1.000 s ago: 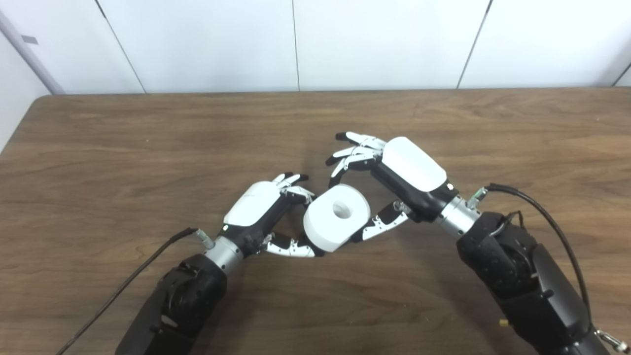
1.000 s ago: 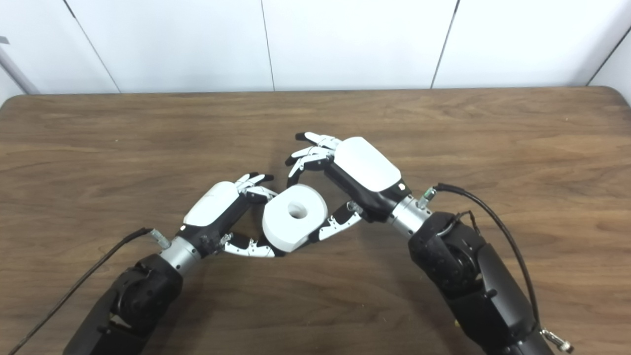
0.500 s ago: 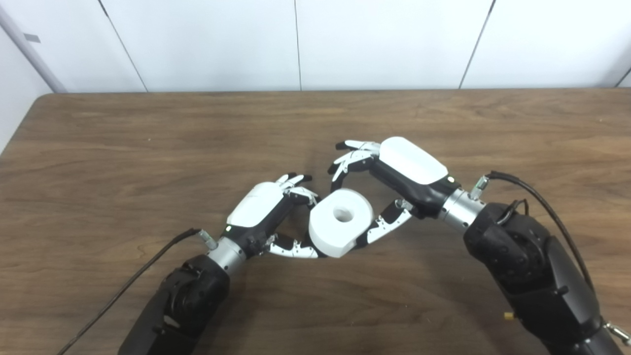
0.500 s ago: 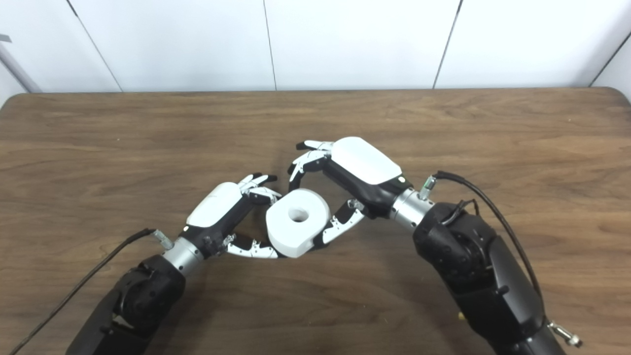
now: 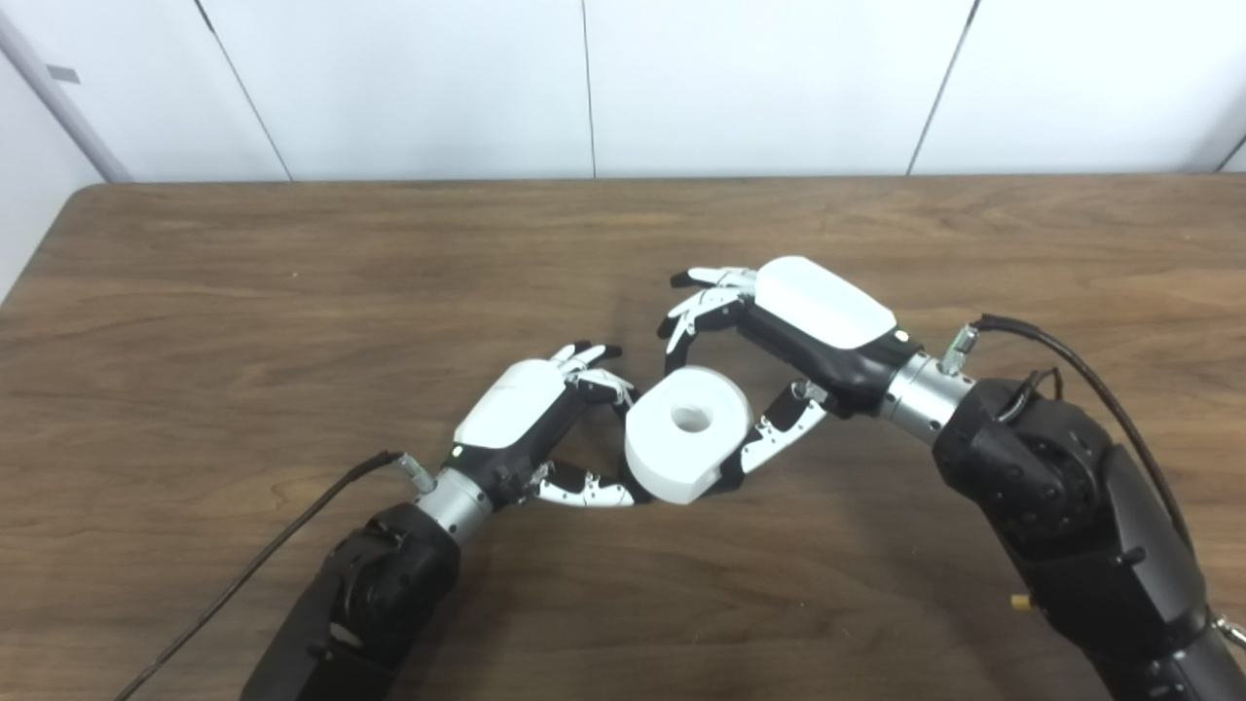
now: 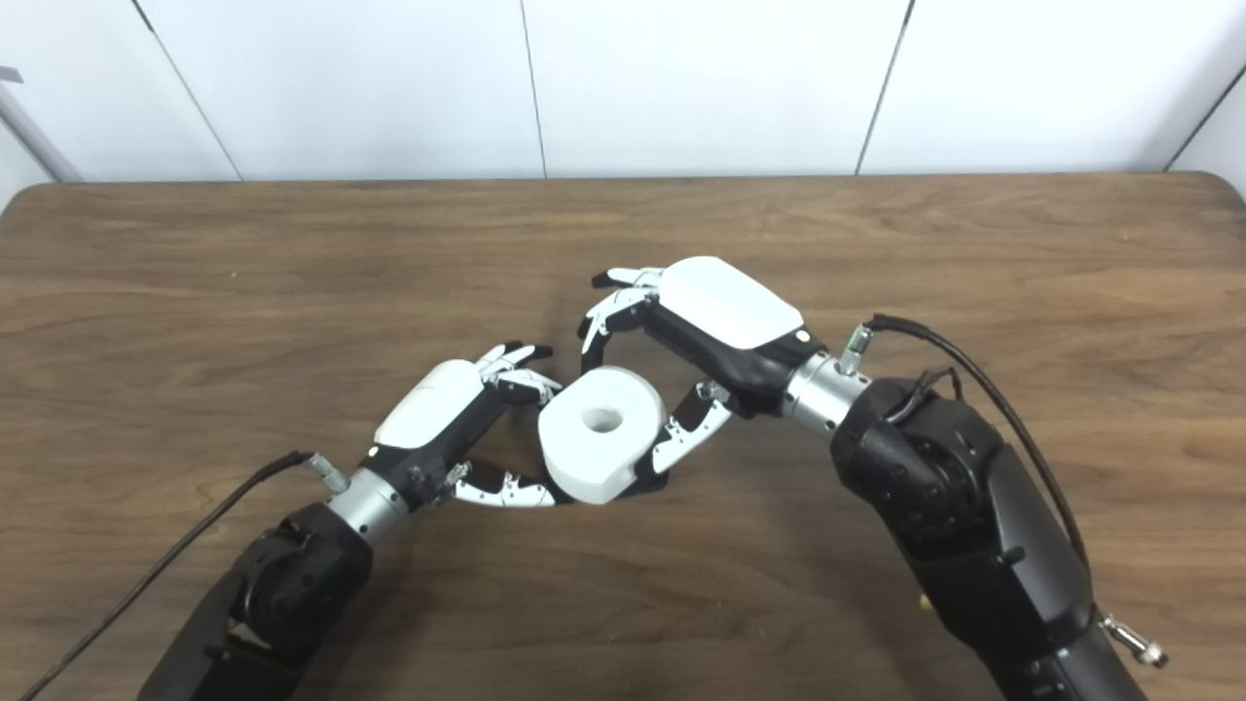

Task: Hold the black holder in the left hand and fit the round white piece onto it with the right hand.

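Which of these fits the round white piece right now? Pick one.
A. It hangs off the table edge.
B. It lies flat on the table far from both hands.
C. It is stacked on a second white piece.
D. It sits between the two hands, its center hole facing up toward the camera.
D: the round white piece sits between the left hand and the right hand, its center hole in plain view.

Over the brown wooden table (image 5: 292, 292), my left hand (image 5: 531, 419) and my right hand (image 5: 793, 326) meet around a round white piece (image 5: 686, 433) with a hole in its top face. My right thumb presses its right side, my left thumb lies against its lower left edge. The black holder is hidden.
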You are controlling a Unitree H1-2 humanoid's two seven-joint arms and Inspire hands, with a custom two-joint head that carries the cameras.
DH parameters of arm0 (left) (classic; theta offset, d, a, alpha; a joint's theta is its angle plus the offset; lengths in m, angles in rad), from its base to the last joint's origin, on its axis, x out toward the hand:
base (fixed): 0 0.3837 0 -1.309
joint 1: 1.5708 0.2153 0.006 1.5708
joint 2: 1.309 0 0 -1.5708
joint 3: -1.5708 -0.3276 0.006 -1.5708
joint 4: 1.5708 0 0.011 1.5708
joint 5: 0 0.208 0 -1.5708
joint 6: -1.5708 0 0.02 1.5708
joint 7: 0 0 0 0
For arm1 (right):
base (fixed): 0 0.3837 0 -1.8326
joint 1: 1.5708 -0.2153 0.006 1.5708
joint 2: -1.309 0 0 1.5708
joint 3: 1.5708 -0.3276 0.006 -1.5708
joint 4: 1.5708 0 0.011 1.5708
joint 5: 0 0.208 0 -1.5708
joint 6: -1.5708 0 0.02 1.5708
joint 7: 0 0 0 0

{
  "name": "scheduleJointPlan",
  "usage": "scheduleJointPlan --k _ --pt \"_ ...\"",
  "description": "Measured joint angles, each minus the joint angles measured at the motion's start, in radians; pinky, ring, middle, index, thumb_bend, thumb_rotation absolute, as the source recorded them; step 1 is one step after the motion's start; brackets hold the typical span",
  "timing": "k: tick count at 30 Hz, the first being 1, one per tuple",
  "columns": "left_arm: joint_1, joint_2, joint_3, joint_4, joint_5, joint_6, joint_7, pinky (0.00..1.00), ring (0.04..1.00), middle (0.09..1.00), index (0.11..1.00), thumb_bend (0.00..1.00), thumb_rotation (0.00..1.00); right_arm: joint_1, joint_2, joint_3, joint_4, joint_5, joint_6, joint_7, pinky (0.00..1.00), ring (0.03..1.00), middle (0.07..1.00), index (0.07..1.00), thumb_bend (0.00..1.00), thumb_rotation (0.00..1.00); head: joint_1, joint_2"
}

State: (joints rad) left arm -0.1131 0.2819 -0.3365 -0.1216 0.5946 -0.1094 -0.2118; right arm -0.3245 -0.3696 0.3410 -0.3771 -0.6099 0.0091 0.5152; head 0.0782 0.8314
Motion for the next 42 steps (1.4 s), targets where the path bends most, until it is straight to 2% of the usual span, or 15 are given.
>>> scheduleJointPlan --k 8,11,12,13,14,16,19,25,33,39,42 --pt "0.000 -0.002 0.000 0.000 0.000 0.004 0.000 1.00 0.948 0.714 0.482 0.52 0.05 0.005 0.000 0.002 0.003 -0.017 -0.037 -0.010 0.85 0.895 0.740 0.479 0.52 0.13 0.008 0.002" --pt "0.000 -0.002 0.000 0.000 0.000 0.004 0.000 1.00 0.946 0.713 0.482 0.52 0.05 0.013 0.001 0.003 0.004 -0.018 -0.048 -0.011 0.87 0.909 0.763 0.483 0.52 0.15 0.008 0.002" --pt "0.000 -0.002 0.001 0.000 0.000 0.004 0.000 1.00 0.947 0.714 0.482 0.52 0.05 0.014 0.000 0.003 0.003 -0.019 -0.048 -0.010 0.87 0.912 0.774 0.513 0.76 0.23 0.008 0.002" --pt "0.000 -0.002 0.001 0.000 0.000 0.004 0.000 1.00 0.947 0.714 0.482 0.52 0.05 0.014 0.000 0.003 0.002 -0.022 -0.047 -0.007 0.87 0.919 0.788 0.542 0.88 0.28 0.008 0.002" --pt "0.000 -0.002 0.001 -0.001 0.000 0.005 0.000 1.00 0.947 0.715 0.482 0.52 0.05 0.014 0.000 0.003 -0.001 -0.025 -0.047 -0.004 0.87 0.923 0.796 0.559 0.95 0.31 0.008 0.002" --pt "0.000 -0.002 0.001 -0.002 0.000 0.006 0.000 1.00 0.948 0.714 0.482 0.52 0.05 0.014 -0.003 0.007 -0.013 -0.041 -0.030 0.023 0.89 0.953 0.843 0.657 0.99 0.38 0.009 0.005" --pt "0.000 -0.002 0.001 -0.003 0.000 0.006 0.000 1.00 0.946 0.713 0.482 0.52 0.05 0.022 -0.012 0.023 -0.041 -0.063 -0.003 0.076 0.89 0.974 0.878 0.739 1.00 0.41 0.011 0.002" --pt "0.001 -0.002 0.001 -0.003 0.001 0.006 0.001 1.00 0.943 0.713 0.482 0.52 0.05 0.038 -0.015 0.023 -0.048 -0.066 0.053 0.139 0.90 1.000 0.945 0.893 1.00 0.37 0.012 0.002" --pt "0.001 -0.001 0.001 -0.003 0.000 0.006 0.001 1.00 0.942 0.714 0.482 0.52 0.05 0.038 -0.015 0.019 -0.061 -0.047 0.076 0.164 0.91 1.000 0.983 0.922 1.00 0.30 0.014 0.003" --pt "0.000 0.000 0.002 -0.004 0.000 0.004 0.001 1.00 0.936 0.708 0.482 0.52 0.05 0.037 -0.016 0.003 -0.064 -0.042 0.079 0.164 0.92 1.000 1.000 0.925 1.00 0.30 0.009 0.003" --pt "0.000 0.001 0.003 -0.002 0.000 -0.003 0.003 1.00 0.935 0.707 0.482 0.52 0.05 0.036 -0.016 -0.007 -0.064 -0.037 0.077 0.163 0.90 1.000 1.000 0.926 1.00 0.33 0.014 -0.012"
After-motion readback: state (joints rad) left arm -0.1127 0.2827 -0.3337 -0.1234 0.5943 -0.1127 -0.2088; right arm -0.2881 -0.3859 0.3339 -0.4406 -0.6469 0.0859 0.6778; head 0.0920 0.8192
